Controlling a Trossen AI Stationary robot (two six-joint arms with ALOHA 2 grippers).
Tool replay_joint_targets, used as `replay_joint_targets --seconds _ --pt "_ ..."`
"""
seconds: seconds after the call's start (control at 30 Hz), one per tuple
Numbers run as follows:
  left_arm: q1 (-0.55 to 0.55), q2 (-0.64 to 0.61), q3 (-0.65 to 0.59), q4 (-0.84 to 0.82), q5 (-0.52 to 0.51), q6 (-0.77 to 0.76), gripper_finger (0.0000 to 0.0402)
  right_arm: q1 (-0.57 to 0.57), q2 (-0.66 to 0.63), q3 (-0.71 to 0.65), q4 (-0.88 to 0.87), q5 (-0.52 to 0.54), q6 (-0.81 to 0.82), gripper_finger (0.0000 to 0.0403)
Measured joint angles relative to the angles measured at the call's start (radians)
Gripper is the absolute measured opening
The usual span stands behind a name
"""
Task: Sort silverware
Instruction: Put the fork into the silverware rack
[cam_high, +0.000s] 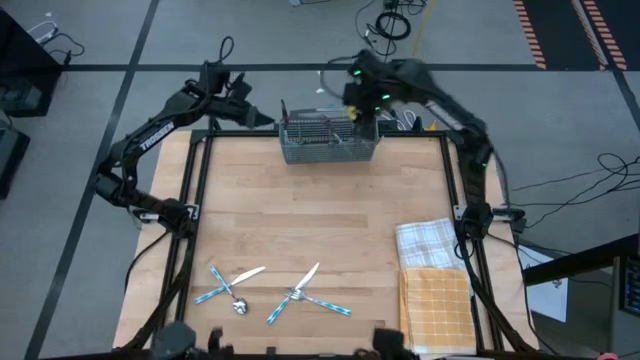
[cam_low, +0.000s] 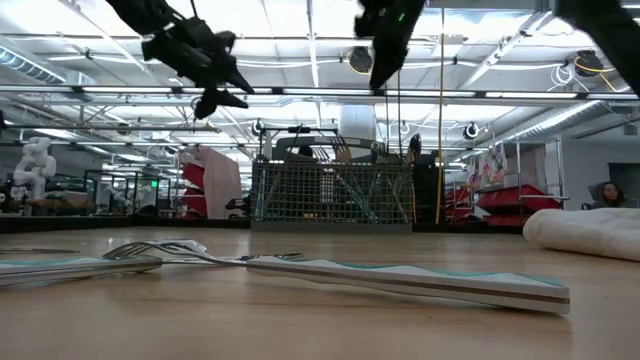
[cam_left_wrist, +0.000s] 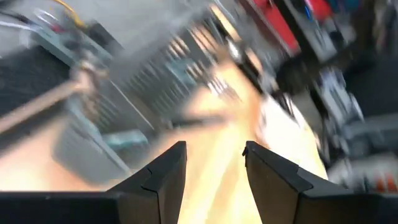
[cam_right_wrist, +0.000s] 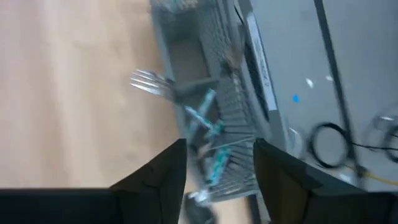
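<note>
Several pieces of silverware with teal handles lie flat on the wooden table near its front edge: one crossed group (cam_high: 232, 284) and another (cam_high: 306, 294); the low view shows a handle (cam_low: 400, 278) close up. More silverware (cam_right_wrist: 205, 121) stands in the grey wire-mesh caddy (cam_high: 330, 140), with a fork head (cam_right_wrist: 149, 82) sticking out. My right gripper (cam_high: 362, 118) hangs open above the caddy's right end, with nothing between its fingers (cam_right_wrist: 168, 168). My left gripper (cam_high: 262, 120) is open in the air off the caddy's left end.
The caddy (cam_low: 330, 195) stands at the middle of the table's far edge. A white checked cloth (cam_high: 428, 240) and an orange checked cloth (cam_high: 437, 308) lie along the right side. Bare wood lies between the caddy and the loose silverware.
</note>
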Motion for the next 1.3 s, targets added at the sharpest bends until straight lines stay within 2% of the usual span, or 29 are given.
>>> replay_joint_targets --seconds 0.07,0.17,0.3,0.4,0.6,0.87,0.93,1.1,1.3 --pt "-0.032 -0.043 0.000 -0.139 0.030 0.102 0.0169 0.004 -0.062 0.001 -0.024 -0.059 0.036 0.0172" --pt "-0.112 -0.131 0.000 -0.360 0.014 0.220 0.0169 0.029 -0.138 0.002 -0.048 -0.084 0.061 0.0172" --pt "-0.273 -0.264 0.000 -0.554 -0.149 0.211 0.0169 0.054 -0.201 0.002 -0.076 -0.085 0.099 0.0172" --pt "-0.427 -0.356 0.000 -0.610 -0.287 0.113 0.0169 0.067 -0.223 0.002 -0.105 -0.084 0.145 0.0172" --pt "-0.751 -0.468 0.000 -0.622 -0.455 -0.126 0.0169 0.122 -0.218 -0.007 -0.143 -0.118 0.186 0.0171" --pt "-1.159 -0.420 -0.024 -0.610 -0.667 -0.359 0.0169 0.209 -0.230 -0.008 -0.143 -0.284 0.213 0.0171" --pt "-1.236 -0.389 -0.035 -0.584 -0.725 -0.408 0.0169 0.242 -0.242 -0.008 -0.143 -0.322 0.221 0.0171" --pt "-1.381 -0.343 -0.038 -0.484 -0.868 -0.518 0.0169 0.376 -0.254 -0.045 -0.142 -0.324 0.286 0.0171" --pt "-1.476 -0.339 -0.038 -0.365 -0.971 -0.635 0.0169 0.600 -0.257 -0.214 -0.140 -0.323 0.333 0.0171"
